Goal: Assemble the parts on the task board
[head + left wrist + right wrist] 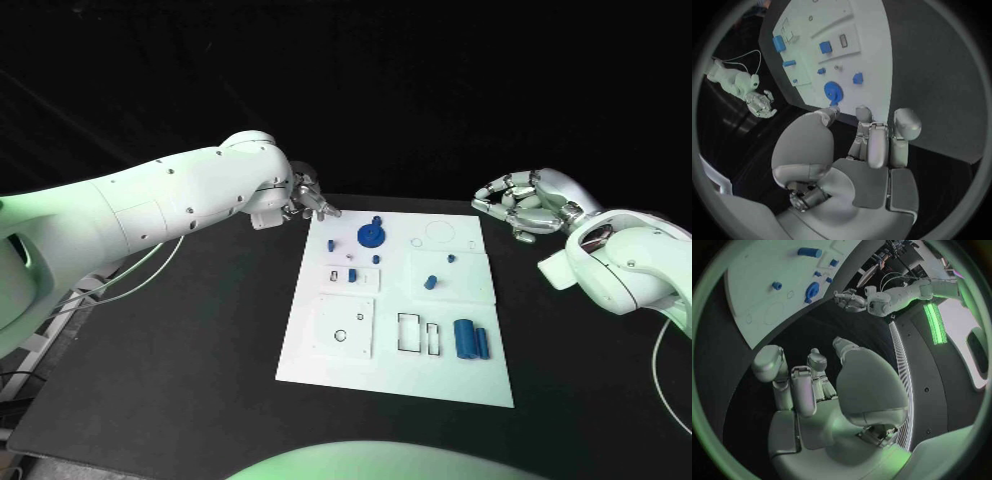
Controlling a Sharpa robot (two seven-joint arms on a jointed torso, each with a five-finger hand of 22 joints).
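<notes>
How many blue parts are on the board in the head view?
About 8: a disc at the far end; four small ones mid-board; a block; a cylinder and a bar near the right edge. Tiny ones may be missed.

I see a black table [188, 340] spread out under the head camera, matte and dark right to its edges. The white task board [389, 370] lies flat on it, near the middle, with its long sides running away from me. The board sits slightly askew to the table's near edge, its far end reaching close to the table's back edge. Bare black surface shows on both sides of the board, wider on my left than on my right.
</notes>
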